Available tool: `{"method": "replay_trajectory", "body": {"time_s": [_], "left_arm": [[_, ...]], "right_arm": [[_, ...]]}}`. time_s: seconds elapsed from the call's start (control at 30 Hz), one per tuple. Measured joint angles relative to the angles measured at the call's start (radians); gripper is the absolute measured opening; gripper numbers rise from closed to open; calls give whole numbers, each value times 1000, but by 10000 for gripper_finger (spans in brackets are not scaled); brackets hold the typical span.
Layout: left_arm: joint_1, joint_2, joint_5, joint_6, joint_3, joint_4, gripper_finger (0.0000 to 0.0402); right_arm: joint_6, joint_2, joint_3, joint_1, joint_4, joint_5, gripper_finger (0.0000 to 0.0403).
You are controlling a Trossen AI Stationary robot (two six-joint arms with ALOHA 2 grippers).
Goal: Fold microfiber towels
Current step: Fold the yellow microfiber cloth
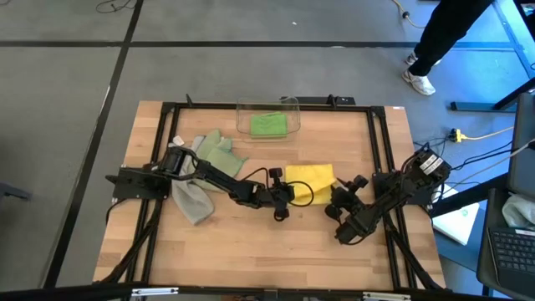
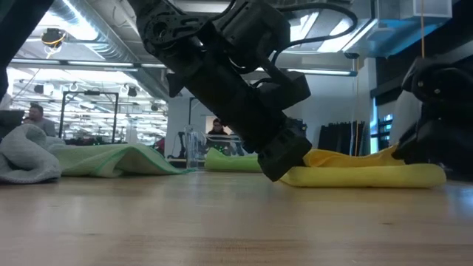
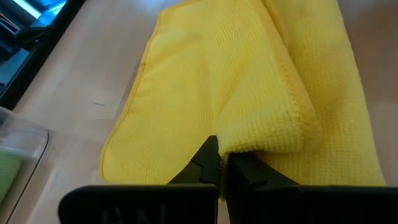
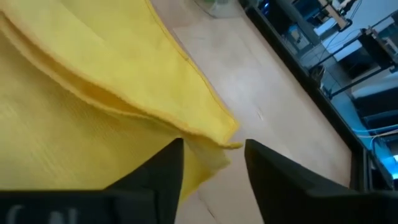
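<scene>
Two robot arms are meeting over the yellow towel (image 1: 311, 176), which is lying folded near the middle of the wooden surface (image 1: 251, 242). The left gripper (image 3: 219, 163) is pinching a doubled fold of the yellow cloth between tightly closed fingers (image 3: 202, 163). The right gripper (image 4: 212, 163) is hovering at the towel's opposite edge, its fingers (image 4: 168, 165) spread apart with a loose corner lying between them, apparently not clamped. The bright green towel (image 1: 268, 124) is sitting in the clear bin (image 1: 288, 104) at the far side, while the sage towel (image 1: 216, 152) and grey towel (image 1: 191, 201) are lying crumpled under the left arm.
</scene>
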Motion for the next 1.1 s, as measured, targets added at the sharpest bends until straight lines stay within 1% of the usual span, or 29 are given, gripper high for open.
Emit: {"method": "replay_trajectory", "body": {"time_s": [0.1,0.23,0.37,0.5,0.63,0.9,1.1], "left_arm": [[1,0,-18,-6,0,1,0],[17,0,-11,-84,0,-7,6],[33,0,6,-151,0,-43,33],[35,0,6,-173,-1,-49,61],[33,0,-5,-175,-1,-46,78],[32,0,-14,-179,-1,-46,79],[28,0,-16,-163,-1,-46,78]], "right_arm": [[1,0,10,3,-23,17,195],[1,0,13,4,-39,25,200],[1,0,13,4,-39,25,200],[1,0,13,4,-39,25,201],[1,0,13,4,-36,25,201],[1,0,13,6,-18,25,201],[-1,0,13,39,0,45,200]]}}
